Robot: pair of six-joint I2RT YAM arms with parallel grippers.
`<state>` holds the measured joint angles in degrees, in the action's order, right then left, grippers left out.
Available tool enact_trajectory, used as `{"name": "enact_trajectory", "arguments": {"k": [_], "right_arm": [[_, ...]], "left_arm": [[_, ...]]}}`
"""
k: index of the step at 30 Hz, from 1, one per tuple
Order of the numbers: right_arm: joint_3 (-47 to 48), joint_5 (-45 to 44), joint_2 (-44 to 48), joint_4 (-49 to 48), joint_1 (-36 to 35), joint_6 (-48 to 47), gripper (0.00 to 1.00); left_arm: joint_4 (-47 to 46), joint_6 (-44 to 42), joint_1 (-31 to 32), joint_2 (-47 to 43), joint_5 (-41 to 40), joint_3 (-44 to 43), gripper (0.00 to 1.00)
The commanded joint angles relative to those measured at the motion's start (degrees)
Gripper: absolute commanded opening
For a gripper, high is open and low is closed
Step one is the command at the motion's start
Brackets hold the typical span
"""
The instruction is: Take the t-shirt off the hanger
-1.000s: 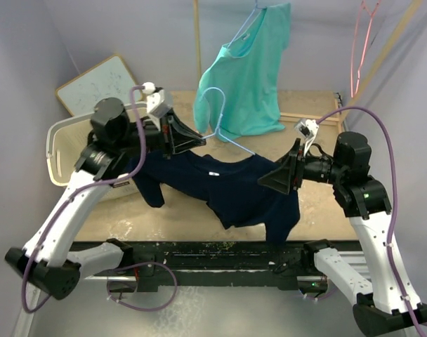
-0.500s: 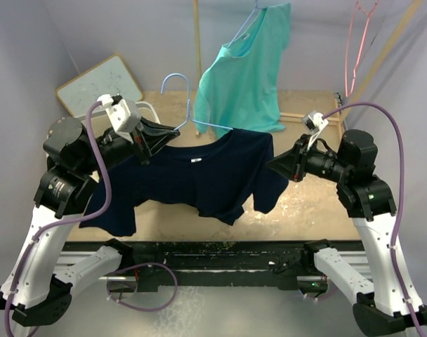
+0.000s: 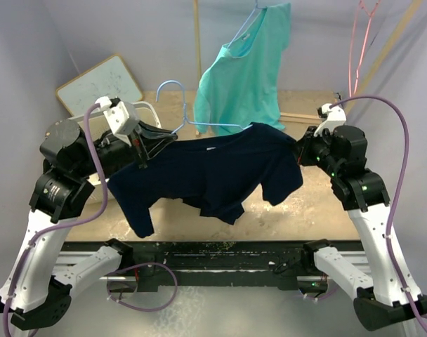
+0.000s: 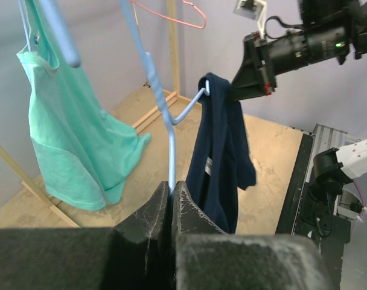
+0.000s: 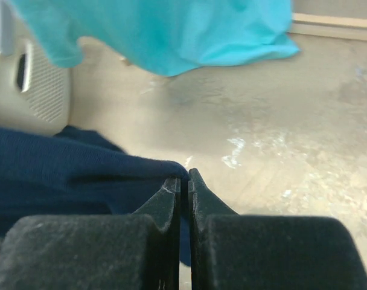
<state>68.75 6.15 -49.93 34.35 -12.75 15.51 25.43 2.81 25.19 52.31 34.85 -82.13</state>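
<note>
As right tool (image 5: 185,176) pinches t-shirt (image 3: 206,175) edge | left tool (image 4: 172,186) — grips hanger (image 4: 171,157)

navy t-shirt (image 3: 206,175) and teal shirt (image 3: 245,77): soft matt cloth. hanger (image 4: 171,151): smooth, glossy light-blue wire. table (image 3: 319,203): pale wood, matt, scuffed with whitish patches.

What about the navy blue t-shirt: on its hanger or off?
On, at least at one end: the navy blue t-shirt hangs from the far tip of the light blue wire hanger.
</note>
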Motion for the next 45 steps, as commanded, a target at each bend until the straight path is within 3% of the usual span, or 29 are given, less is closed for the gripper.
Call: {"name": "enact_trajectory", "arguments": {"k": [1, 6, 11, 15, 18, 19, 21, 25, 28, 33, 38, 45], "right_arm": [[0.0, -24.0, -1.3, 1.8, 1.9, 3.6, 0.00], [0.7, -28.4, -1.1, 2.8, 4.1, 4.5, 0.00], [-1.1, -25.8, -0.8, 4.0, 4.2, 4.3, 0.00], [-2.9, -14.6, 0.7, 3.0, 4.2, 3.0, 0.00], [-3.1, 3.4, 1.8, 0.8, 4.2, -0.6, 0.00], [-2.7, 8.4, 2.0, 0.3, 4.2, -1.4, 0.09], [-1.3, 16.4, 2.4, -0.9, 4.2, -3.6, 0.36], [2.1, 21.0, 3.8, 0.3, 4.2, -4.0, 0.51], [3.7, 22.3, 5.0, 1.5, 4.2, -3.6, 0.52], [9.5, 17.2, 7.4, 1.3, 4.2, -2.9, 0.52], [18.1, 20.3, 10.4, -1.4, 4.2, -2.8, 0.55], [23.0, 39.6, 7.3, -5.0, 4.2, -1.5, 0.60]], "left_arm": [[-0.9, -0.4, -0.2, -3.7, -1.1, -5.2, 0.00], [1.4, -1.7, -0.2, -5.3, -4.4, -5.9, 0.00], [1.0, -1.8, -0.2, -5.6, -5.5, -5.3, 0.00], [-0.4, -1.1, -0.2, -4.8, -4.7, -4.6, 0.00], [-1.1, -0.8, -0.2, -3.6, -3.8, -4.3, 0.00], [-1.2, -0.8, -0.2, -3.3, -3.9, -4.1, 0.00], [-1.5, -1.1, -0.2, -3.1, -4.9, -3.3, 0.00], [-3.1, -0.4, -0.2, -3.2, -5.2, -1.6, 0.00], [-3.5, -0.1, -0.2, -2.6, -4.1, -1.6, 0.00], [0.5, -2.4, -0.2, 0.2, -2.4, -2.0, 0.00], [6.3, -3.6, -0.2, 3.8, 3.5, 0.9, 0.00], [11.8, -4.0, 0.9, 12.0, 15.0, 4.0, 0.00]]}}
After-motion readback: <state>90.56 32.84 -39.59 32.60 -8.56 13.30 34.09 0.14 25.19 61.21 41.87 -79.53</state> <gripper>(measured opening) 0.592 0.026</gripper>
